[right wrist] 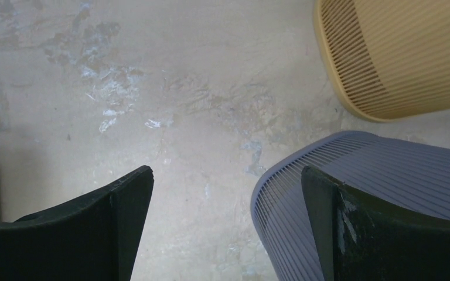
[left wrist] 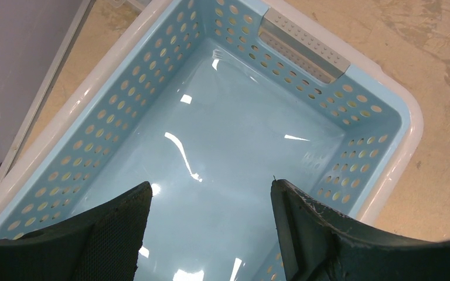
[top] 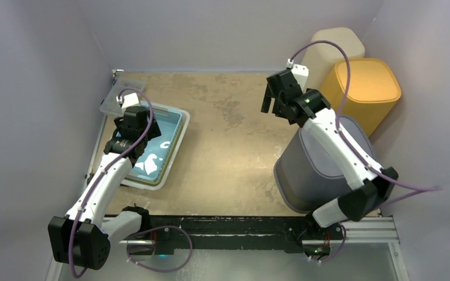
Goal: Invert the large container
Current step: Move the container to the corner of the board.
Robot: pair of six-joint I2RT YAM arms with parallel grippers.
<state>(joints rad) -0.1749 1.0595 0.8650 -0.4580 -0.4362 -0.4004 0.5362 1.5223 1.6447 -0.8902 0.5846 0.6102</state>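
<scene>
A light blue perforated basket with a white rim (top: 179, 137) stands open side up at the left of the table. In the left wrist view its rim (left wrist: 407, 117) and shiny empty floor fill the frame. My left gripper (top: 145, 132) hangs over the basket's inside, open and empty (left wrist: 211, 184), touching nothing. A tall grey slatted bin (top: 304, 175) stands at the right, also in the right wrist view (right wrist: 387, 175). My right gripper (top: 270, 103) is open and empty (right wrist: 227, 170) above bare table, just left of and behind the grey bin.
A yellow slatted bin (top: 369, 88) and a beige bin (top: 334, 47) stand at the back right; the yellow bin also shows in the right wrist view (right wrist: 398, 52). A clear plastic lid (top: 114, 96) lies at the back left corner. Purple walls close in on three sides.
</scene>
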